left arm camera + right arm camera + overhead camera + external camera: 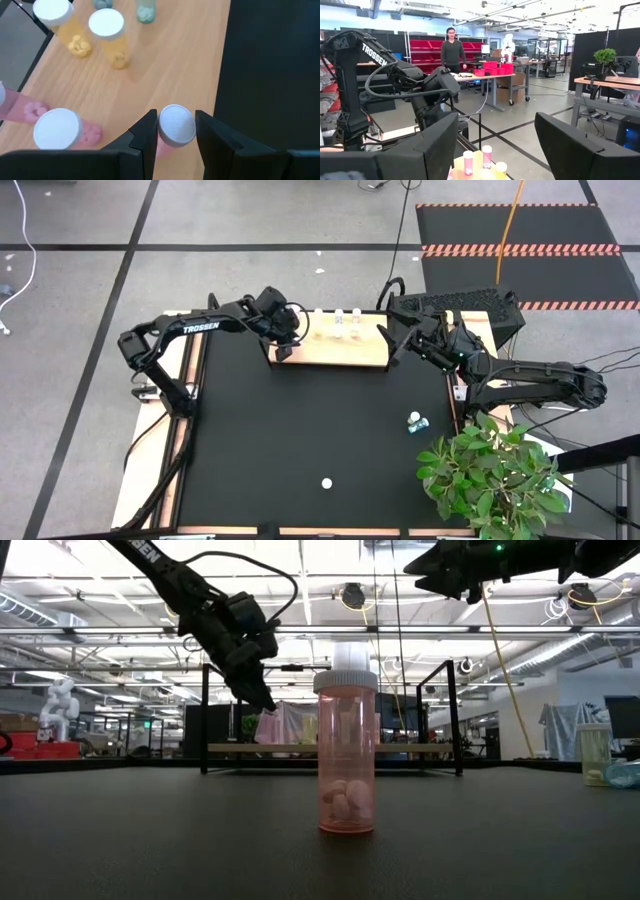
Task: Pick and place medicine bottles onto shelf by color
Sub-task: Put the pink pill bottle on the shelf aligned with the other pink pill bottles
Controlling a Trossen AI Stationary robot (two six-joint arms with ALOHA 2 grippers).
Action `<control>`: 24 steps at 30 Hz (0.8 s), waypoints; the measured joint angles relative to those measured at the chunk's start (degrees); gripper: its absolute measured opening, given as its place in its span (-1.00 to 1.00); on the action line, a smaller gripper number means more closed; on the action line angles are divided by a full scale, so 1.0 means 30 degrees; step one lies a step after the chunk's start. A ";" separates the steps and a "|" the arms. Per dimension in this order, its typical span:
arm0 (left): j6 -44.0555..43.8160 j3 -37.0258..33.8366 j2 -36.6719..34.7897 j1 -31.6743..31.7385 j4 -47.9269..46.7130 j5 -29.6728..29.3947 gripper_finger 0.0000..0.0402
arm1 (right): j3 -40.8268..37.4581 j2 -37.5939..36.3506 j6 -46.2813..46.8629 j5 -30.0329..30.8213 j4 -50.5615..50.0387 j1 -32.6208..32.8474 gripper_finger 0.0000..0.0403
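Left fingers (150, 135) clamp pink bottle (176, 125) — over shelf (175, 65).

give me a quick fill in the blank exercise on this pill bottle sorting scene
1. The left gripper has its fingers closed on a pink white-capped bottle above the light-wood ____.
2. The right gripper hangs with fingers ____.
3. On the black tabletop nearest the low camera, a lone pink bottle stands ____.
4. The two bottles standing farther along the board have ____ bodies.

Missing words: shelf; open; upright; yellow
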 joint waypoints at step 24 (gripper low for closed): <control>-0.0339 0.0000 0.0015 -0.0011 -0.0182 -0.0766 -0.12 | 0.0002 0.0000 0.0306 -0.0006 0.0006 0.0015 0.28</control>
